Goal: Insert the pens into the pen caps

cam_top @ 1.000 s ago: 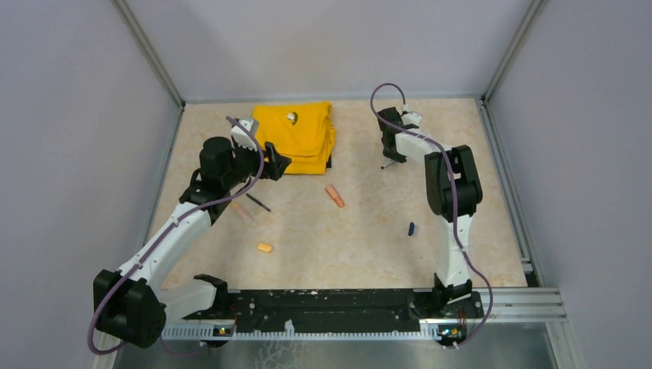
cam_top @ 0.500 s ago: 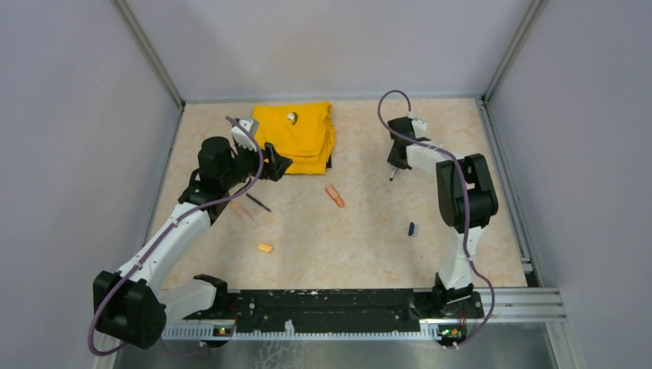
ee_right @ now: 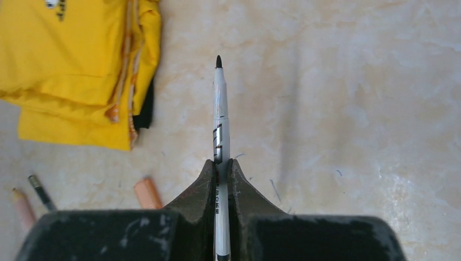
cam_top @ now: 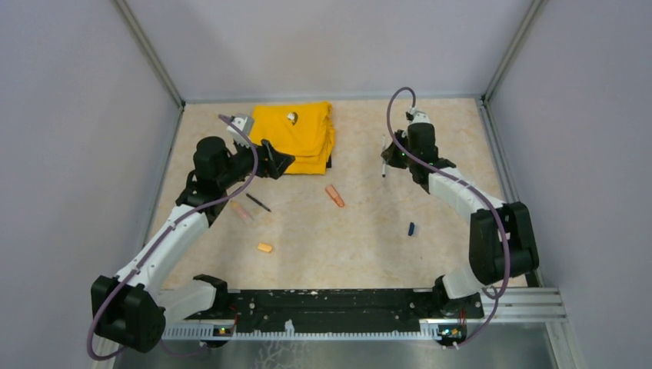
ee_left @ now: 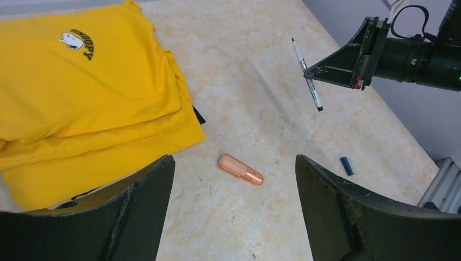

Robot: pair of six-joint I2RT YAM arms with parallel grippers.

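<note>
Our right arm (cam_top: 461, 192) had lifted, right gripper (ee_right: 222, 164) clamped on the white pen (ee_right: 219, 109) in mid-air; left gripper (ee_left: 234, 159) gaped. We needed its tip square to the blue cap (ee_left: 346, 165), apparently lying flat.

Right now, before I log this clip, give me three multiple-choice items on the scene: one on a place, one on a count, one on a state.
1. Where is the tiny dark blue plastic cap? A mid-air; B on the beige marbled table; C stuck on a pen.
2. How many thick orange markers lie on the table? A two; B four; C none.
3. The right gripper is: A open, empty; B shut on a cap; C shut on the thin silver-white pen.
B: it lies alone on bare tabletop. A: one mid-table, one farther left. C: it pinches the pen's barrel.
</note>
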